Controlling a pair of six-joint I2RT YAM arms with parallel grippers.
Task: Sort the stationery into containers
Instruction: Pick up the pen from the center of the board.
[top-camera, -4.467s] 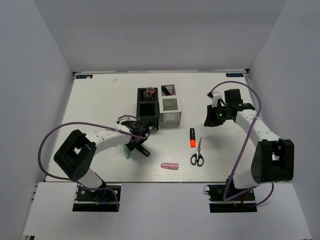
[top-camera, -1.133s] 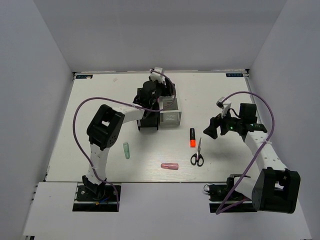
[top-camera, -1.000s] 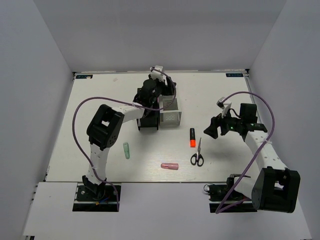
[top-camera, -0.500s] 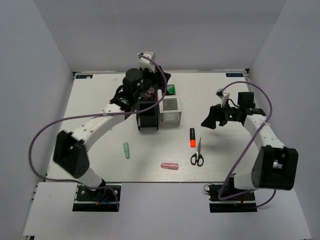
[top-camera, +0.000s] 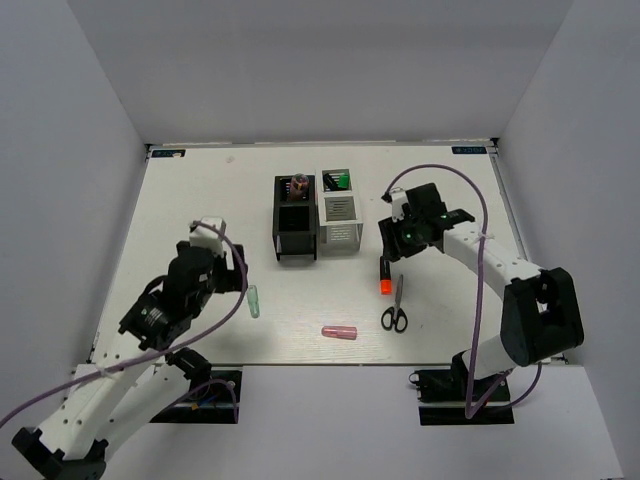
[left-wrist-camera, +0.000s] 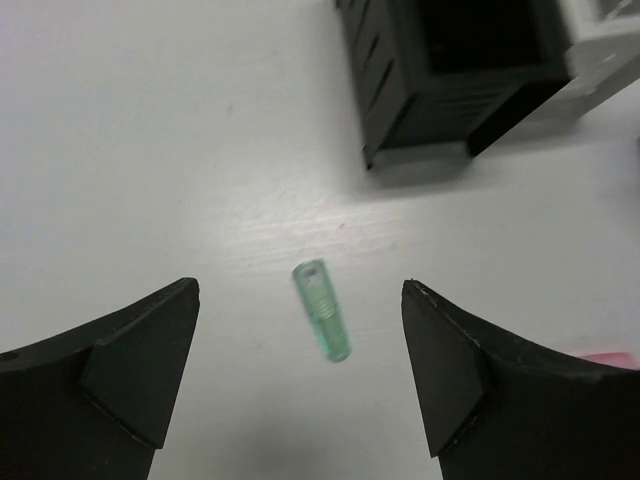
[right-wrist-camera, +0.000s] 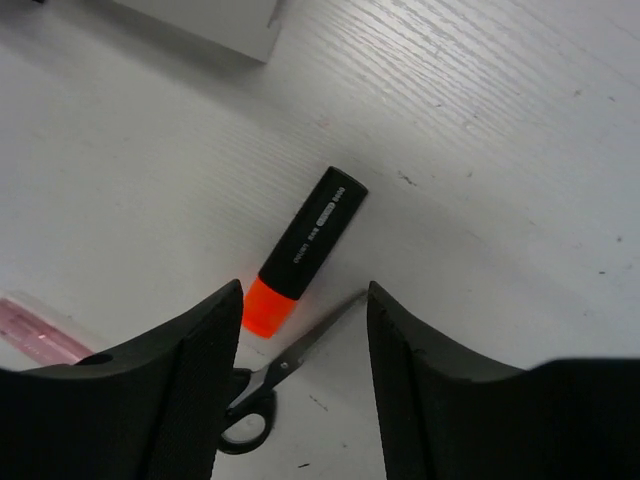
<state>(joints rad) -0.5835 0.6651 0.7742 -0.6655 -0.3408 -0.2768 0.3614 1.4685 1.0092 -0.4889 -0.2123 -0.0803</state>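
Observation:
A pale green tube (left-wrist-camera: 321, 324) lies on the table (top-camera: 190, 200), seen between my left gripper's (left-wrist-camera: 300, 300) wide-open fingers, which hover above it holding nothing. In the top view the green tube (top-camera: 254, 301) sits just right of the left gripper (top-camera: 236, 272). The right gripper (right-wrist-camera: 304, 300) is open above the orange-and-black highlighter (right-wrist-camera: 305, 250) and the black-handled scissors (right-wrist-camera: 270, 385), empty. From above, the right gripper (top-camera: 397, 243) is over the highlighter (top-camera: 384, 275), with scissors (top-camera: 395, 308) and a pink tube (top-camera: 339, 332) nearby. The black container (top-camera: 295, 222) and the white one (top-camera: 339, 215) stand side by side; something green (top-camera: 341, 181) shows in the white one.
White walls enclose the table on three sides. The black container's corner (left-wrist-camera: 440, 80) shows at the top of the left wrist view. The pink tube's end (right-wrist-camera: 35, 330) shows at the left edge of the right wrist view.
The left arm has pulled back from over the containers to hover above the green tube, jaws open. The right gripper moved left over the orange highlighter, its jaws wider.

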